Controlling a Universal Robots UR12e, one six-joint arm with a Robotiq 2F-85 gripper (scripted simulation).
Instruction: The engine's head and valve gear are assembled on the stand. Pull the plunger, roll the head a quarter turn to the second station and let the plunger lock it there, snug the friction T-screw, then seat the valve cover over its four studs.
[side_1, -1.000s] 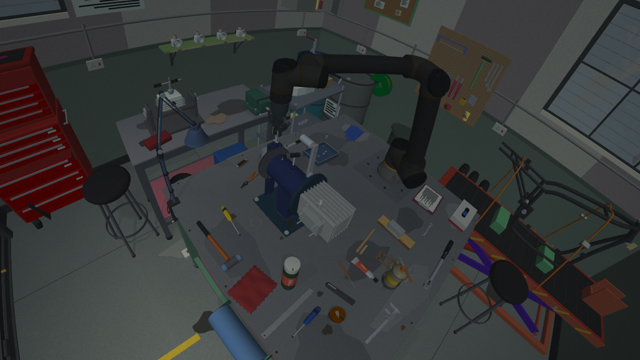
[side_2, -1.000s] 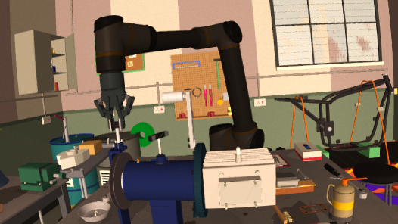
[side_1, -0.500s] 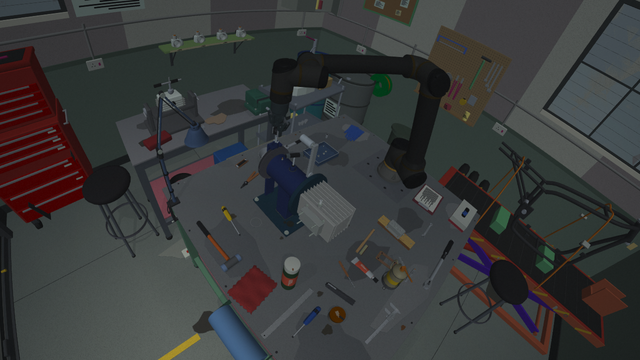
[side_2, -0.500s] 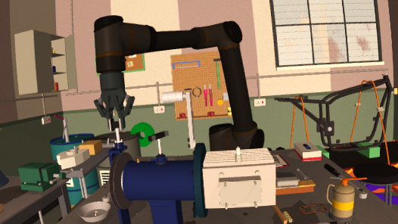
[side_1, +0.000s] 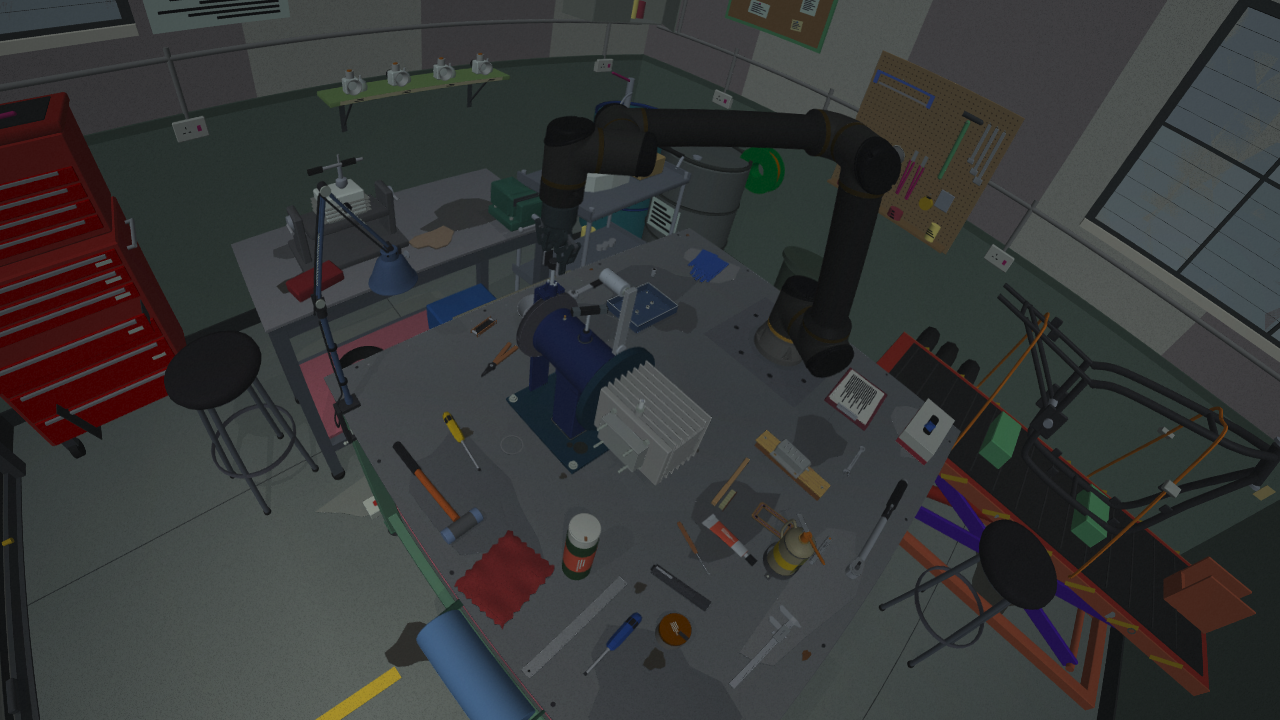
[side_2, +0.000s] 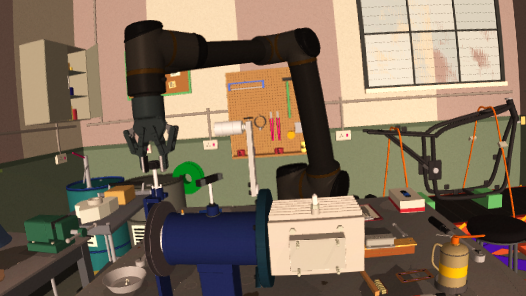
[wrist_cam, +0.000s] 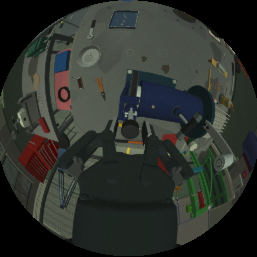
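Note:
My gripper (side_1: 556, 273) (side_2: 153, 165) (wrist_cam: 131, 130) points down over the rear end of the blue engine stand (side_1: 573, 358) (side_2: 210, 240) (wrist_cam: 165, 102). The plunger's black knob (wrist_cam: 130, 129) sits between my fingers, on its white stem (side_2: 154, 179). The finned white head (side_1: 652, 419) (side_2: 316, 235) hangs on the stand's front flange. The friction T-screw (side_1: 582, 312) (side_2: 209, 182) (wrist_cam: 190, 125) stands on top of the barrel. A crank with a white roller handle (side_1: 616, 285) (side_2: 230, 129) (wrist_cam: 223, 161) rises beside it. The valve cover (side_1: 856, 396) lies on the table's right side. My gripper is open and holds nothing.
Behind the stand are a grey side bench with a green vise (side_1: 513, 199) (side_2: 47, 232) and drums (side_1: 716, 188). A blue plate (side_1: 642, 307) lies by the crank. Hand tools, a can (side_1: 581, 546) and a red rag (side_1: 504, 576) are scattered over the table's front.

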